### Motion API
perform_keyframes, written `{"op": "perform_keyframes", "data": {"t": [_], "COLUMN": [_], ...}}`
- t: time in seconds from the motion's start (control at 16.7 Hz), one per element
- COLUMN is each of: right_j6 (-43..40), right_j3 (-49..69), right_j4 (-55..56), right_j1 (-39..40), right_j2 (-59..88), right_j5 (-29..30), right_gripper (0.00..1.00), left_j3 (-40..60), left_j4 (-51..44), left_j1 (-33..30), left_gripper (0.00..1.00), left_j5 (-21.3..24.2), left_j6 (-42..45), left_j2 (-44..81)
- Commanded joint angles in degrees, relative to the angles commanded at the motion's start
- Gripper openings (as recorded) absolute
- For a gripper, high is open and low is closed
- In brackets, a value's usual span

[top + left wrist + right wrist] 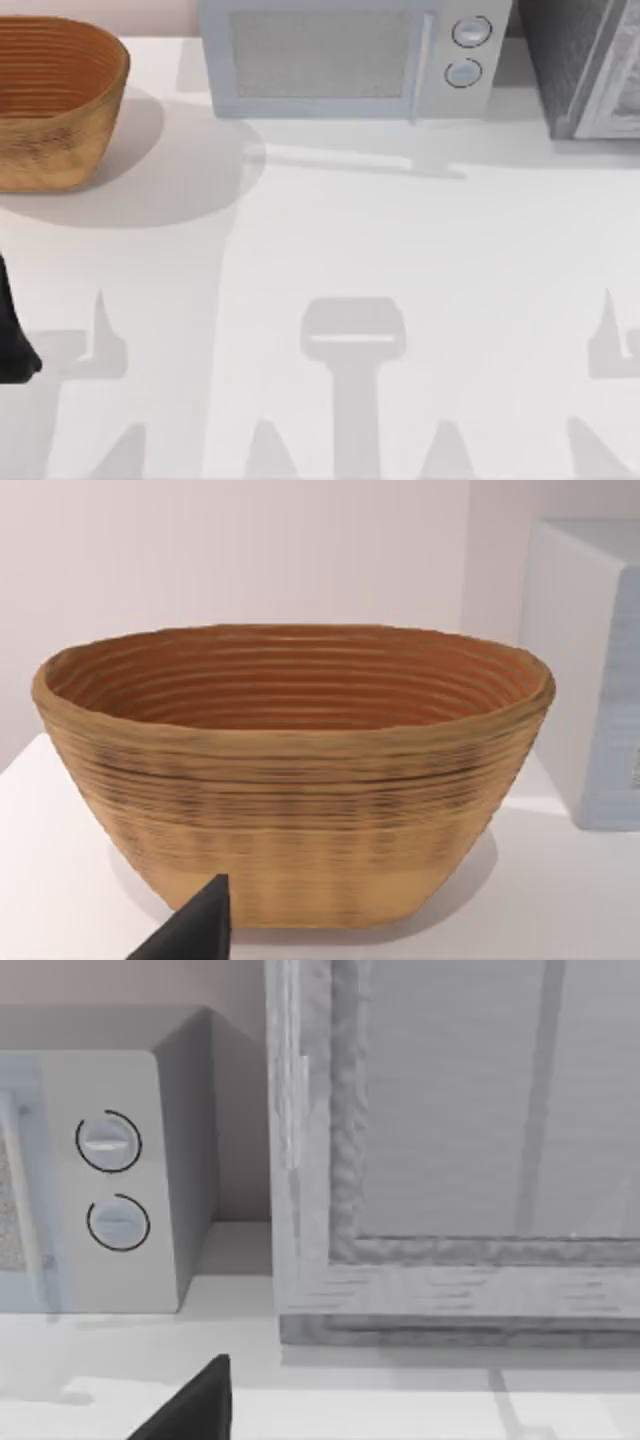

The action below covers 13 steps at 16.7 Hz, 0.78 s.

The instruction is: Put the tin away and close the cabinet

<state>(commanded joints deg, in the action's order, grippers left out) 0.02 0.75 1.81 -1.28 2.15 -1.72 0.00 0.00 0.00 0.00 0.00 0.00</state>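
Here, the cabinet [585, 65] stands at the surface's [400, 250] far right corner, cut off by the frame, door panel facing forward; neither hand's grip can be told.

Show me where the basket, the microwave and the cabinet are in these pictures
basket [50, 110]: top view, on its woven outer wall.
microwave [320, 55]: top view, on its door window.
cabinet [470, 1100]: right wrist view, on its pale framed door panel.
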Motion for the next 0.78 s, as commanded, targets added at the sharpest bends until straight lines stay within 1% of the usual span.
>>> {"op": "perform_keyframes", "data": {"t": [0.12, 0.3, 0.78], "right_j6": [0.08, 0.21, 0.84], "right_j3": [1.37, 4.15, 13.04], "right_j4": [3.99, 12.86, 43.33], "right_j1": [-3.15, -10.48, -37.25], "right_j2": [4.27, 14.87, 55.02], "right_j5": [-3.41, -10.86, -36.59], "right_gripper": [1.00, 1.00, 1.00], "left_j3": [0.00, 0.00, 0.00], "left_j4": [0.00, 0.00, 0.00], "left_j1": [0.00, 0.00, 0.00], "left_gripper": [1.00, 1.00, 1.00], "left_j5": [0.00, 0.00, 0.00], "left_j6": [0.00, 0.00, 0.00], "left_j2": [0.00, 0.00, 0.00]}}
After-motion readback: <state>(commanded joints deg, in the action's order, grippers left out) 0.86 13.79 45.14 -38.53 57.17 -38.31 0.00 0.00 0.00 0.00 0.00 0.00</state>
